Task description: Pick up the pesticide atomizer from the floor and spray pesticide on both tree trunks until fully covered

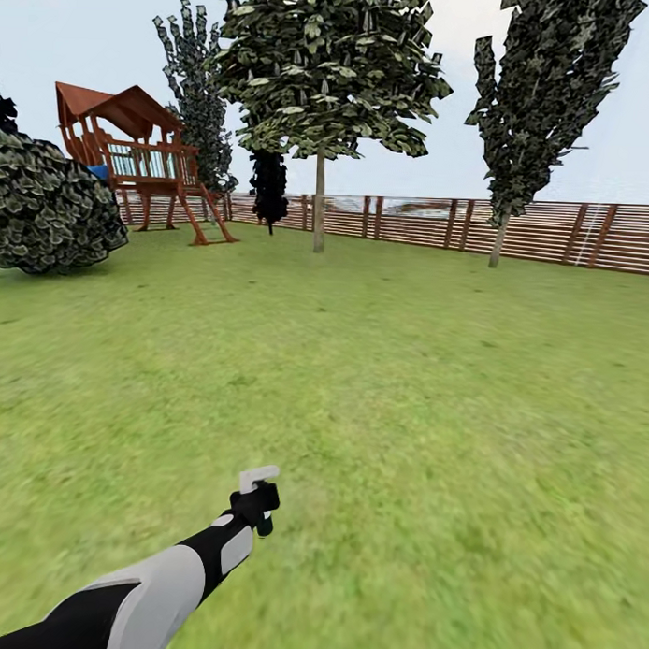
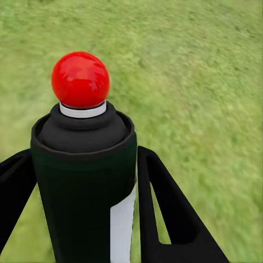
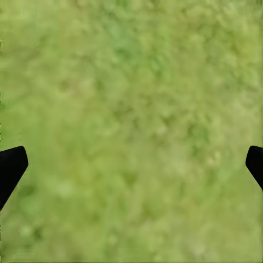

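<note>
My left gripper (image 2: 83, 156) is shut on the pesticide atomizer (image 2: 82, 192), a near-black bottle with a pale stripe and a red ball cap. In the head view the left gripper (image 1: 259, 506) is held low over the lawn, its white-topped tip up. One tree stands far ahead with a straight pale trunk (image 1: 318, 204) under a broad crown (image 1: 329, 67). A second tree with a thin trunk (image 1: 498, 239) stands to the right by the fence. My right gripper (image 3: 134, 164) is open over bare grass, nothing between its black fingertips (image 3: 12, 164).
A brown slat fence (image 1: 543, 231) closes the far side of the lawn (image 1: 379, 383). At the back left are a wooden playset (image 1: 139, 154) and a large round bush (image 1: 48, 207). Dark narrow conifers (image 1: 268, 187) rise near the fence.
</note>
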Robot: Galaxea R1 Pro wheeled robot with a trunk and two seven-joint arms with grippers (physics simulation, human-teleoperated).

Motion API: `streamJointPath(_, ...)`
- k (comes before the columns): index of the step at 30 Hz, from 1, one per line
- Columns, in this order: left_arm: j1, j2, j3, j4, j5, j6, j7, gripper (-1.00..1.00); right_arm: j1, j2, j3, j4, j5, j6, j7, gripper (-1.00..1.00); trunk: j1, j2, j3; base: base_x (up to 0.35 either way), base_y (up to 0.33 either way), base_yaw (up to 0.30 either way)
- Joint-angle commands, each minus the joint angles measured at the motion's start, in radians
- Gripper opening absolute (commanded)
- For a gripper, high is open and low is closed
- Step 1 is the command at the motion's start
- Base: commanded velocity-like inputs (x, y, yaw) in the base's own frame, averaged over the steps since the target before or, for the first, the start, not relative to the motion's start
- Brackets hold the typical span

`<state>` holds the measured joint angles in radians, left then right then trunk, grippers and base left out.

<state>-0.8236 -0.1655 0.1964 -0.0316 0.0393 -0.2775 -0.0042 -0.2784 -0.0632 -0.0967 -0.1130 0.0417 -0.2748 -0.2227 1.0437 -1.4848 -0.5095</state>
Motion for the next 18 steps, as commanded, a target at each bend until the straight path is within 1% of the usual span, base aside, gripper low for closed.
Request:
streamJointPath(1, -0.001, 0.0, 0.002, 0.001, 0.004, -0.003, 0.0, -1.0, -0.001, 0.0, -0.008, 0.001, 0.004, -0.004, 0.0, 1.0, 0.001, 0.0, -0.001, 0.35, 0.0, 0.0)
streamJointPath(18, 0.0, 0.0, 0.002, 0.001, 0.004, -0.003, 0.0, -1.0, -0.001, 0.0, -0.008, 0.001, 0.004, -0.004, 0.0, 1.0, 0.001, 0.0, -0.001, 0.35, 0.0, -0.003)
